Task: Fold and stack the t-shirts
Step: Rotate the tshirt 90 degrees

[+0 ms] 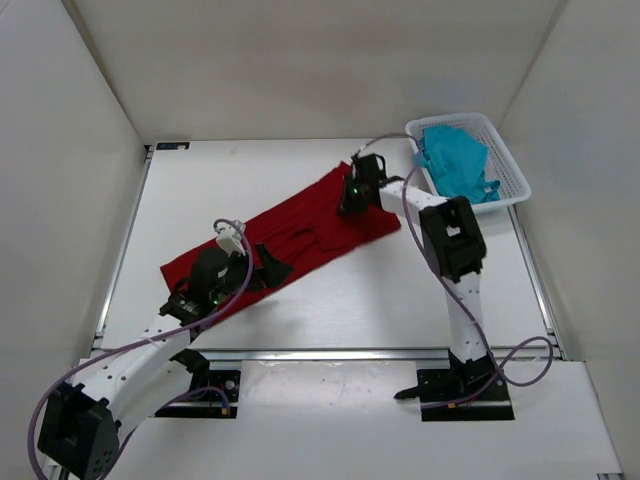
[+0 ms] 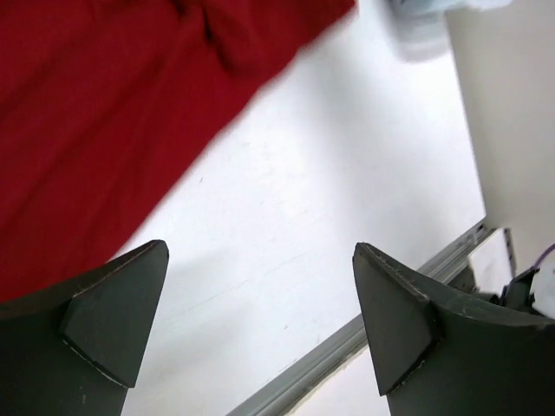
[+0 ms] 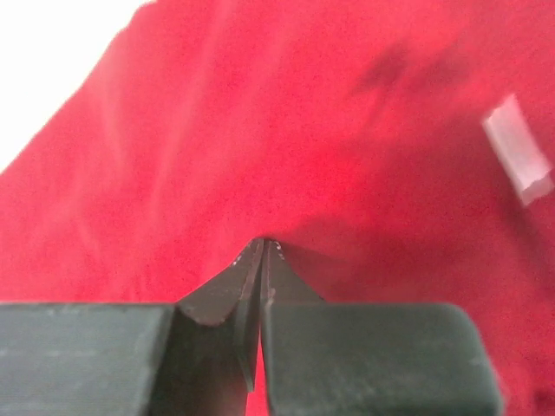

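Note:
A dark red t-shirt (image 1: 300, 225) lies spread in a slanted band across the middle of the table. My right gripper (image 1: 352, 200) is down on its far right end. In the right wrist view its jaws (image 3: 264, 243) are shut just above the red cloth (image 3: 286, 130). My left gripper (image 1: 255, 262) hangs over the shirt's near edge. Its fingers stand wide open (image 2: 258, 251) over bare table with nothing between them, and the red cloth (image 2: 95, 113) lies to their left. A teal-blue t-shirt (image 1: 455, 160) lies bunched in the basket.
A white mesh basket (image 1: 512, 170) stands at the far right corner of the table. A white label (image 3: 518, 147) shows on the red cloth. The table's metal front rail (image 2: 329, 355) runs close under the left gripper. White walls enclose three sides.

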You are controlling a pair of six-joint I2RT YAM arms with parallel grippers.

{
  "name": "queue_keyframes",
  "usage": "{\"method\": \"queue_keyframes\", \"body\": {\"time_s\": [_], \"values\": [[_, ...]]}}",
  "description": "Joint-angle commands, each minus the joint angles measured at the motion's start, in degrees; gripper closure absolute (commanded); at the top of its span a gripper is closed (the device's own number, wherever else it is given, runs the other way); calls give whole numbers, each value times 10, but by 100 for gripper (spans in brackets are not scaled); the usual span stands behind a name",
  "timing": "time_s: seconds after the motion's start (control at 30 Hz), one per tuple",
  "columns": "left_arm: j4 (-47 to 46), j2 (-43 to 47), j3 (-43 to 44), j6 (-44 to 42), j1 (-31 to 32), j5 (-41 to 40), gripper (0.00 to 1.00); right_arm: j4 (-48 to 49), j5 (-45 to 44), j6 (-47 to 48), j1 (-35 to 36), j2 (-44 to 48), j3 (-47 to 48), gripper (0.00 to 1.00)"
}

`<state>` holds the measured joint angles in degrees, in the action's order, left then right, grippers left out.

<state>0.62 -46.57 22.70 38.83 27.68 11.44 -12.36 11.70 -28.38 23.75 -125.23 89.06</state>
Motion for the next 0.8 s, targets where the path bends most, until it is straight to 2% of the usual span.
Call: {"method": "queue_keyframes", "body": {"time_s": [0.0, 0.07, 0.1, 0.13, 0.17, 0.2, 0.27, 0.37, 0.4, 0.43, 0.47, 0.5, 0.53, 0.57, 0.6, 0.67, 0.77], "values": [[44, -8, 7, -34, -8, 46, 1, -128, -5, 52, -14, -128, 223, 100], [34, -16, 2, -31, 8, 51, 1, -239, 12, 63, -20, -206, 463, 100], [34, -19, 1, -30, 12, 53, 1, -265, 13, 66, -21, -256, 533, 98], [35, -18, 1, -29, 18, 53, 1, -315, 22, 68, -26, -304, 678, 93], [48, -15, 2, -31, 21, 47, 1, -298, 40, 68, -32, -263, 683, 90], [55, -14, 2, -34, 24, 39, 2, -279, 49, 63, -38, -229, 600, 90], [74, -3, -4, -43, 23, 19, 1, -248, 29, 82, -36, -112, 518, 87], [90, 26, -20, -48, 3, 12, 1, -265, -7, 119, -20, 34, 413, 83], [90, 43, -24, -42, -5, 9, 1, -244, -17, 120, -9, 70, 333, 82], [92, 59, -29, -44, -10, 4, 1, -214, -13, 114, -3, 148, 274, 80], [89, 71, -36, -38, -15, 5, 4, -139, -4, 98, 15, 228, 135, 76], [89, 75, -40, -39, -24, 7, 14, -52, 3, 65, 36, 308, -8, 70], [89, 86, -42, -38, -32, 11, 23, 19, 0, 37, 69, 341, -133, 68], [96, 89, -43, -39, -38, 11, 27, 47, -1, 24, 78, 383, -183, 65], [111, 93, -42, -45, -46, 16, 31, 91, -2, -4, 106, 398, -264, 65], [128, 96, -38, -52, -60, 16, 34, 143, 9, -45, 139, 407, -342, 65], [149, 104, -30, -59, -75, 16, 34, 215, 27, -103, 172, 379, -406, 64]]}}
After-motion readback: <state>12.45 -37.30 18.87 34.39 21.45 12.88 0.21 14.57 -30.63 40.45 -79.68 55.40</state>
